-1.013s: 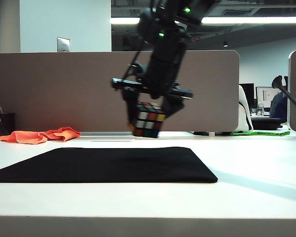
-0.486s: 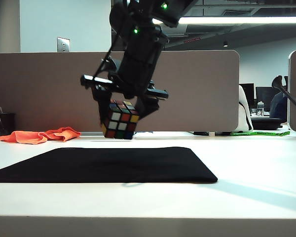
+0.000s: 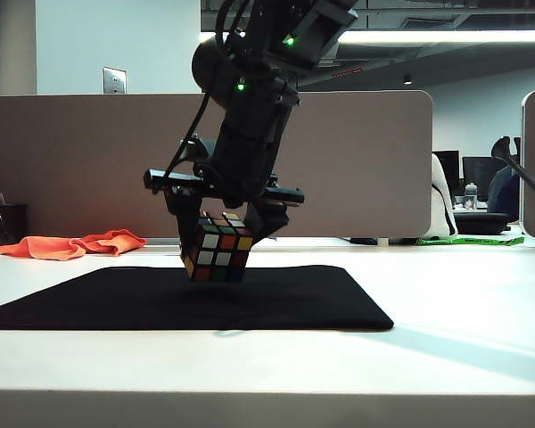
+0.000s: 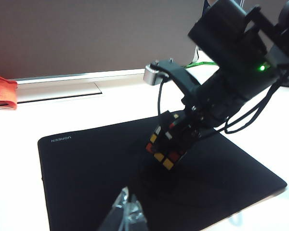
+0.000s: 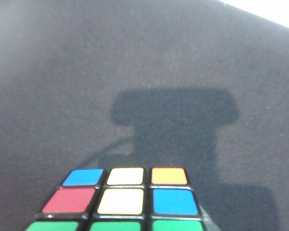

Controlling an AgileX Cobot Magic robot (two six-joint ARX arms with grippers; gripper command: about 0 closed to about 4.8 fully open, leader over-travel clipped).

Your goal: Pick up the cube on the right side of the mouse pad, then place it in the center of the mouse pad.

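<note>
Gripping the cube (image 3: pixel 218 252) tilted just above the pad (image 3: pixel 89 303), near its middle, the right gripper (image 3: pixel 225 234) risks a tumble: released at this angle, the cube could land on an edge and roll off-center. The left gripper (image 4: pixel 126 215) hangs idle beside the pad, state unclear.

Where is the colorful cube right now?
In the exterior view, the cube hangs in the right gripper, just above the middle of the mouse pad.

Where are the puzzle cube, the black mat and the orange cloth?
cube (image 3: pixel 218 257), exterior view, its front face.
mouse pad (image 3: pixel 89 303), exterior view, bare left part.
orange cloth (image 3: pixel 71 244), exterior view, its middle folds.
</note>
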